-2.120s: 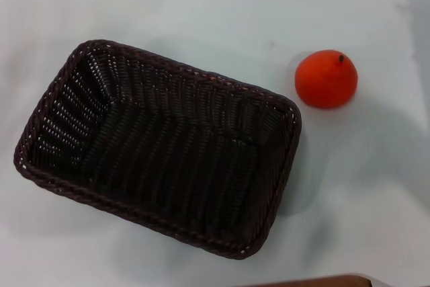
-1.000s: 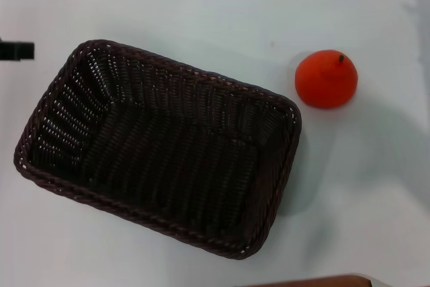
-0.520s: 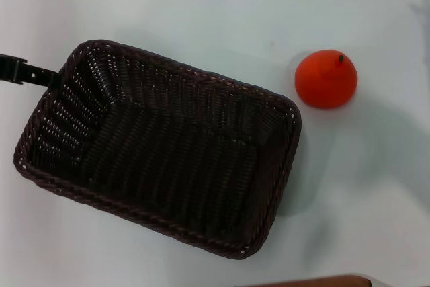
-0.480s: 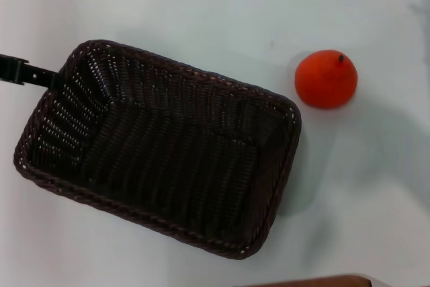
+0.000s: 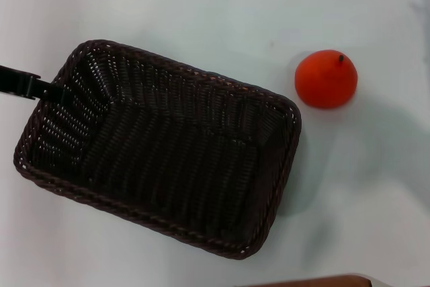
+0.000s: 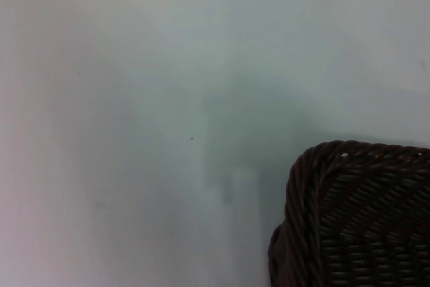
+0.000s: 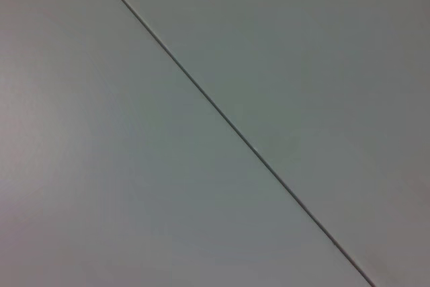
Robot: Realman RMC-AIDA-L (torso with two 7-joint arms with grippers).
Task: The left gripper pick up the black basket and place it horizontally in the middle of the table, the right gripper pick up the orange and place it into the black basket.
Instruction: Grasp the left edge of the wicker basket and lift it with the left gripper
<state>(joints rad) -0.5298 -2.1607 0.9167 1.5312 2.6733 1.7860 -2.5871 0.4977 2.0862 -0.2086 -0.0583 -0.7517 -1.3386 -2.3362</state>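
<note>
The black basket (image 5: 161, 149) lies at a slant on the white table (image 5: 201, 11), left of the middle, open side up and empty. The orange (image 5: 326, 78) sits on the table to its right, apart from its far right corner. My left gripper (image 5: 40, 87) reaches in from the left edge as a slim black bar, its tip at the basket's far left rim. The left wrist view shows a corner of the basket (image 6: 356, 220) and bare table. My right gripper is out of view.
A brown edge (image 5: 316, 280) shows at the bottom of the head view. The right wrist view shows only a pale surface with a thin dark seam (image 7: 228, 122).
My left gripper has come in from the left edge and moved right, its tip now at the basket's left rim. Basket and orange have not moved.
</note>
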